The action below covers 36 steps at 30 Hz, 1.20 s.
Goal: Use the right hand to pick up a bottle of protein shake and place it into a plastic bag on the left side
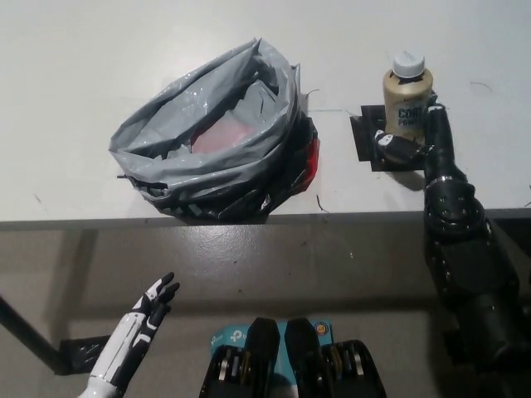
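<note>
Protein shake bottle [406, 101] awaits lifting: nearest, the white left hand [155, 300] rests with fingers spread below the table's [66, 124] front edge; farther right, the black right hand [412, 139] curls around the upright bottle, apparently mid-grasp; next, carry it left into the grey plastic bag [211, 137].

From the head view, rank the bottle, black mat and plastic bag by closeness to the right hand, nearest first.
1. Bottle: at the right hand, fingers against it.
2. Black mat: under the bottle, beside the hand; nearly tied with the bottle.
3. Plastic bag: far to the left.
</note>
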### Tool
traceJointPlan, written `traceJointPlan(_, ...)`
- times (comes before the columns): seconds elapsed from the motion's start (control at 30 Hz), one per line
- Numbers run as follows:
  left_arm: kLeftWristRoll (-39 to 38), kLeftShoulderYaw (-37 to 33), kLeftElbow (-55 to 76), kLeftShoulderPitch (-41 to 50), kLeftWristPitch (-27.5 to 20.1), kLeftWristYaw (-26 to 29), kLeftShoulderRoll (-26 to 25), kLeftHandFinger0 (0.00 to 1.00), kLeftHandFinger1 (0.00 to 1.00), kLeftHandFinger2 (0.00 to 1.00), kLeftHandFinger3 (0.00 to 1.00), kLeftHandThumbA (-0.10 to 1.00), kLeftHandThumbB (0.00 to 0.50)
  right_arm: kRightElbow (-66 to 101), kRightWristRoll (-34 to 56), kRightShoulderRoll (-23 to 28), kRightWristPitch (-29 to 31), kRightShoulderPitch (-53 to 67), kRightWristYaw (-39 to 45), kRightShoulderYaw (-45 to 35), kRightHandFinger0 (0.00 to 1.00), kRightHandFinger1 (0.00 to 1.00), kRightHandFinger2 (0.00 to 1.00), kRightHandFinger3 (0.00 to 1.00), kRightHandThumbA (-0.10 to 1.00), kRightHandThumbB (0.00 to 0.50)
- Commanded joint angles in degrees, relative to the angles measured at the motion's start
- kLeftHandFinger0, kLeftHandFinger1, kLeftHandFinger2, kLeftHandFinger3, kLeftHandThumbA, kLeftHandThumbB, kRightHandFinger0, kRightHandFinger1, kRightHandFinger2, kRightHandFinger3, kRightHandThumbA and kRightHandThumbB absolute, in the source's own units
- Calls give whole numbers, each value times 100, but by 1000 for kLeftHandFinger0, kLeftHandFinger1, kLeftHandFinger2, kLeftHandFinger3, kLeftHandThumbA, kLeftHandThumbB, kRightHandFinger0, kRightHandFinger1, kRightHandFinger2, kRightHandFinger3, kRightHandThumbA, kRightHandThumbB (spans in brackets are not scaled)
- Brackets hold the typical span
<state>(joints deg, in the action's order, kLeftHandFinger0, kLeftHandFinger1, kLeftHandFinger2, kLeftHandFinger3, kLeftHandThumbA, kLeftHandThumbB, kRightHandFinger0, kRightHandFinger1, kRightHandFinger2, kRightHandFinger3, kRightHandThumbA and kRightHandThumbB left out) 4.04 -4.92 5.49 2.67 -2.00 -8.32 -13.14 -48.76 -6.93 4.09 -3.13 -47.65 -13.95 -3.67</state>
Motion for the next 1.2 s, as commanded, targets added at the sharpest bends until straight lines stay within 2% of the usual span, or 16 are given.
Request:
traceJointPlan(0.0, -45, 45, 224, -79, -48, -106, -107, 1000, 1000, 1000, 1000, 1000, 217, -581, 287, -30, -137, -597, -602, -383, 316, 393, 429, 526, 64, 263)
traceJointPlan(0.03, -47, 44, 231, -80, -41, -114, -116, 1000, 1000, 1000, 1000, 1000, 217, -739, 295, -39, 23, -621, -744, -462, 196, 318, 441, 490, 60, 294)
traceJointPlan(0.07, -62, 46, 231, -96, -25, -122, -119, 1000, 1000, 1000, 1000, 1000, 218, -898, 282, -21, 315, -625, -875, -509, 39, 96, 246, 202, -66, 267)
traceJointPlan(0.1, -70, 50, 226, -125, -9, -130, -125, 1000, 1000, 1000, 1000, 1000, 218, -983, 272, 5, 484, -631, -924, -516, 2, 70, 345, 195, -99, 202)
traceJointPlan(0.13, -106, 60, 224, -174, 28, -150, -136, 1000, 1000, 1000, 1000, 1000, 222, -1147, 245, 59, 827, -638, -1026, -553, 0, 101, 463, 345, -100, 157)
traceJointPlan(0.27, -60, 49, 228, -216, 56, -167, -156, 1000, 1000, 1000, 1000, 1000, 213, -1181, 319, 95, 1286, -620, -1136, -664, 0, 187, 611, 613, -100, 136)
traceJointPlan(0.4, -110, 39, 212, -210, 50, -215, -148, 1000, 1000, 1000, 1000, 1000, 203, -954, 293, 110, 1443, -512, -1154, -671, 0, 165, 580, 620, -100, 138)
traceJointPlan(0.57, -79, 32, 242, -196, 98, -231, -141, 1000, 1000, 1000, 1000, 1000, 191, -236, 111, 11, 1248, -353, -1236, -543, 0, 172, 576, 618, -100, 143)
traceJointPlan(0.77, 4, -6, 207, -302, 139, -240, -149, 1000, 1000, 1000, 1000, 1000, 175, 1420, -466, -29, 624, -256, -843, 127, 0, 284, 732, 793, -100, 101)
traceJointPlan(0.8, 21, -11, 178, -332, 122, -230, -148, 1000, 1000, 1000, 1000, 1000, 174, 1799, -636, -7, 566, -287, -670, 370, 0, 271, 683, 800, -100, 93)
traceJointPlan(0.87, -17, -10, 194, -306, 129, -249, -160, 1000, 1000, 1000, 1000, 1000, 171, 2126, -818, 21, 705, -322, -511, 688, 0, 153, 538, 748, -100, 76)
traceJointPlan(0.97, -56, -9, 193, -337, 195, -261, -149, 1000, 1000, 1000, 1000, 1000, 183, 2268, -1143, 47, 820, -622, -314, 1177, 0, 219, 655, 804, -100, 77)
traceJointPlan(1.03, -71, -32, 183, -252, 177, -259, -113, 1000, 1000, 1000, 1000, 1000, 200, 2265, -1485, 118, 967, -751, -276, 1598, 0, 278, 739, 865, -100, 91)
traceJointPlan(1.07, -99, -38, 181, -212, 173, -264, -91, 1000, 1000, 1000, 1000, 1000, 204, 2149, -1673, 87, 964, -931, -232, 1841, 0, 296, 756, 857, -100, 123)
traceJointPlan(1.1, -92, -36, 170, -204, 169, -258, -92, 1000, 1000, 1000, 1000, 1000, 208, 2079, -1717, 79, 941, -1026, -137, 1987, 0, 334, 796, 877, -100, 117)
traceJointPlan(1.17, -70, -39, 201, -125, 160, -265, -111, 1000, 1000, 1000, 1000, 1000, 192, 1828, -1915, 65, 1156, -1199, 10, 2372, 0, 368, 774, 861, -100, 126)
